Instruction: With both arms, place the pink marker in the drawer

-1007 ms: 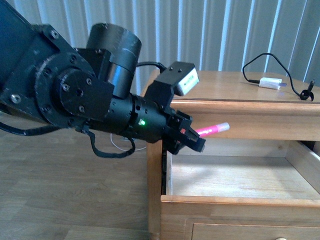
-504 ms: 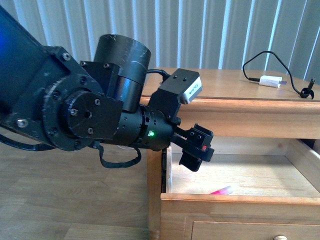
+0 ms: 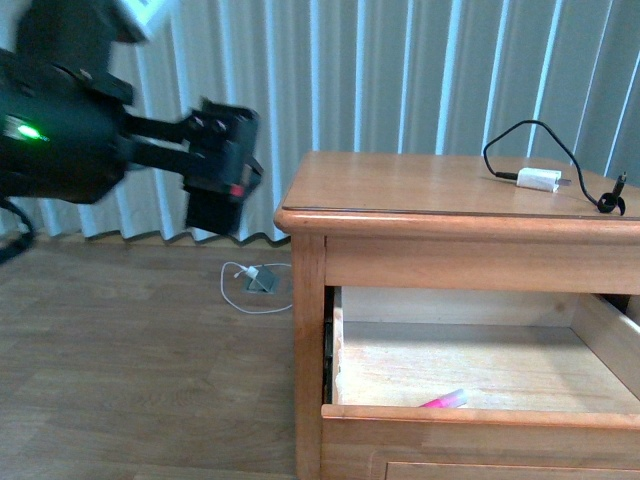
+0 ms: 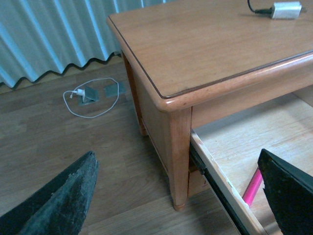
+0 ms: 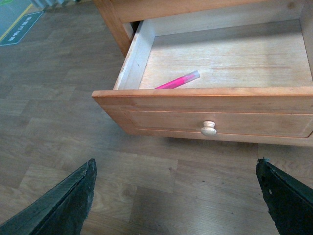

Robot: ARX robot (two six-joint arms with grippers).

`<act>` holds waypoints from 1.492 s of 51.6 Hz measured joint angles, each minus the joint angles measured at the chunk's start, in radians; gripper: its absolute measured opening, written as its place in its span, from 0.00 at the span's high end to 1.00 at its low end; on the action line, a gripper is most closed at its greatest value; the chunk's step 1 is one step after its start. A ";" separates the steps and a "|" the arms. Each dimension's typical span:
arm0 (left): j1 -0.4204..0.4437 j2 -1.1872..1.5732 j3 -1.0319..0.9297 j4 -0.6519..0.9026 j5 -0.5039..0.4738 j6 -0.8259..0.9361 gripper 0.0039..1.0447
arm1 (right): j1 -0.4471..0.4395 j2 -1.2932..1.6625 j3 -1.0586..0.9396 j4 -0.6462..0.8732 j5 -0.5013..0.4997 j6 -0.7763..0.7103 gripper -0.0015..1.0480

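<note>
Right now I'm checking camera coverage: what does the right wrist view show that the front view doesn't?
Only the right wrist view shows the round knob on the front of the drawer. Only the front view shows the left gripper, in the air left of the cabinet, and the white charger on its top. Both show the pink marker lying inside the open drawer.

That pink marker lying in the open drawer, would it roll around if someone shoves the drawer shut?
Probably a little: the pink marker looks round and smooth, lying loose on the bare wood floor of the drawer, so a jolt may roll it. It seems small, stiff and likely light. The front wall beside it should stop it soon.
</note>
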 joint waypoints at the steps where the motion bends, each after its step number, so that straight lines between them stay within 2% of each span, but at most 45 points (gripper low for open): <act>1: 0.007 -0.055 -0.025 -0.013 0.001 -0.011 0.05 | 0.000 0.000 0.000 0.000 0.000 0.000 0.08; 10: 0.048 -0.370 -0.180 -0.097 -0.031 -0.102 0.05 | 0.000 0.000 0.000 0.000 0.000 0.000 0.08; 20: 0.193 -0.703 -0.363 -0.268 -0.089 -0.275 0.05 | 0.000 0.000 0.000 0.000 0.000 0.000 0.08; 24: 0.224 -0.756 -0.387 -0.282 -0.109 -0.320 0.05 | 0.000 0.000 0.000 0.000 0.000 0.000 0.08; 31: 0.226 -0.766 -0.387 -0.281 -0.102 -0.345 0.05 | 0.000 0.000 0.000 0.000 0.000 0.000 0.08; 34: 0.235 -0.774 -0.418 -0.224 -0.095 -0.291 0.14 | 0.000 0.000 0.000 0.000 0.000 0.000 0.08; 36: 0.267 -0.791 -0.449 -0.189 -0.046 -0.247 0.20 | 0.000 0.000 0.000 0.000 0.000 0.000 0.08; 40: 0.315 -0.845 -0.529 -0.154 -0.034 -0.186 0.41 | 0.000 0.000 0.000 0.000 0.000 0.000 0.08; 44: 0.317 -0.885 -0.591 -0.140 -0.025 -0.164 0.60 | 0.000 0.000 0.000 0.000 0.000 0.000 0.08; 55: 0.317 -0.962 -0.679 -0.131 -0.026 -0.154 0.97 | 0.000 0.000 0.000 0.000 0.000 0.000 0.08; 77: 0.317 -1.094 -0.770 -0.163 -0.026 -0.150 0.96 | 0.000 0.000 0.000 0.000 0.000 0.000 0.08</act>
